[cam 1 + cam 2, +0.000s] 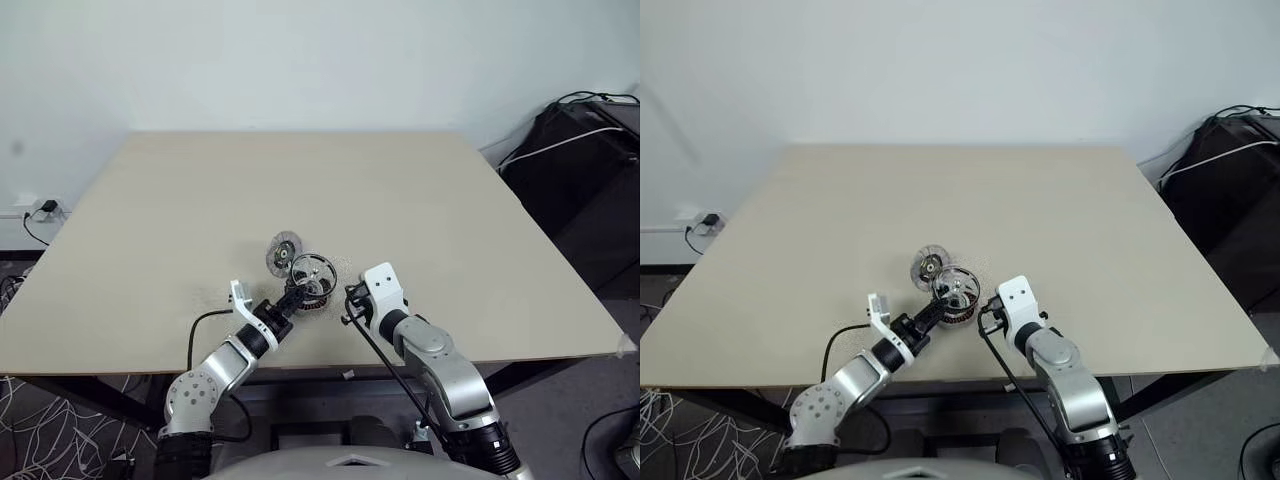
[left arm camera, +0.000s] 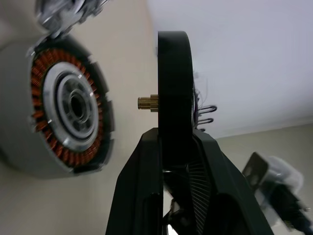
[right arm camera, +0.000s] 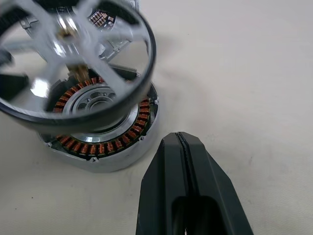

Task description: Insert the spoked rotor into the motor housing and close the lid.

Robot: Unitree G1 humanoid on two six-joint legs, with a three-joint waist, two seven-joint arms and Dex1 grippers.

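**Left wrist view: spoked rotor held edge-on beside the motor housing**

Left wrist view catches the spoked rotor [image 2: 174,83] clamped by its dark rim between the left gripper's [image 2: 168,147] black fingers, a small brass pinion jutting from its hub toward the motor housing [image 2: 68,105]. Rotor and housing stand close but apart. The housing, ringed with copper-brown windings around a shiny silver hub, rests on the pale desk [image 1: 420,200].

From the right wrist camera, the rotor [image 3: 73,58] hangs tilted over the housing [image 3: 105,137], its silver spokes blurred and its rim partly covering the windings. The right gripper [image 3: 182,142] hovers just beside the housing with its fingers pressed fully together, holding nothing.

Seen from the head, both arms meet near the desk's front edge, the left gripper [image 1: 297,293] carrying the rotor [image 1: 313,273] above the housing [image 1: 958,305]. The ribbed silver lid [image 1: 283,252], dark at its centre, sits just behind them.
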